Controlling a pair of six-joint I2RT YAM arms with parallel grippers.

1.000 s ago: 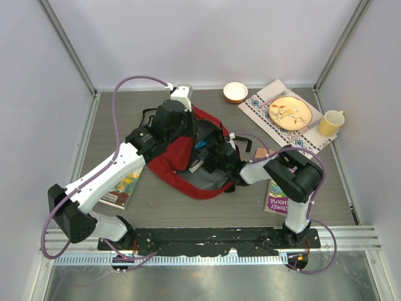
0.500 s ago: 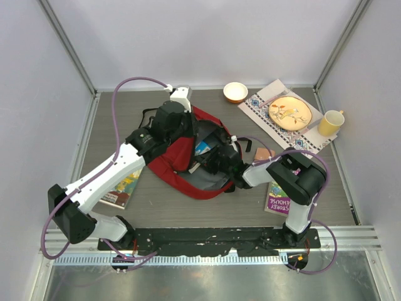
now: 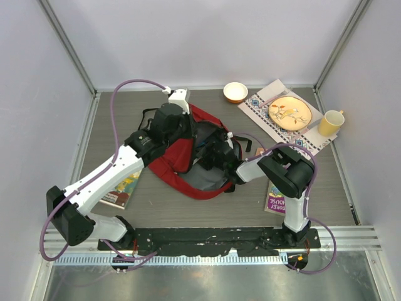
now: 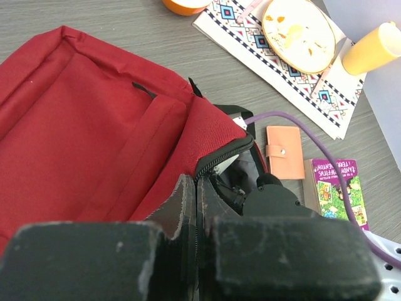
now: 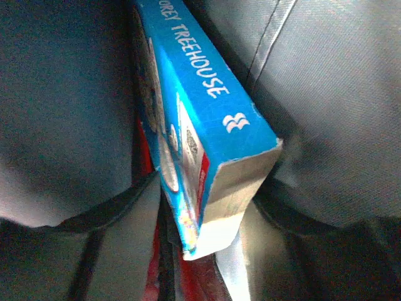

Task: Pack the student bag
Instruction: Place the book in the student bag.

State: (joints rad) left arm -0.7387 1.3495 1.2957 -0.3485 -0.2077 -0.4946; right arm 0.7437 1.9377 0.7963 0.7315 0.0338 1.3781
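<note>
The student bag [image 3: 178, 162], a soft red backpack, lies open in the middle of the table, and its red front [image 4: 81, 125] fills the left part of the left wrist view. My left gripper [image 3: 175, 132] [image 4: 196, 197] is shut on the zipper edge of the bag's mouth and holds it up. My right gripper [image 3: 210, 153] [image 5: 210, 251] reaches inside the bag's grey lining. A blue book [image 5: 188, 81] stands on edge between its fingers, which are opening. From above, the book is hidden under the right gripper.
An orange bowl [image 3: 235, 91], a plate [image 3: 290, 112] on a patterned cloth [image 3: 260, 105] and a yellow cup [image 3: 330, 122] stand at the back right. An orange wallet [image 4: 282, 150] and a purple book [image 3: 276, 197] lie right of the bag. Another book [image 3: 120, 187] lies left of it.
My right gripper has pushed further left and deeper into the bag, covering the blue book that showed from above. The left gripper has kept its hold on the bag's edge.
</note>
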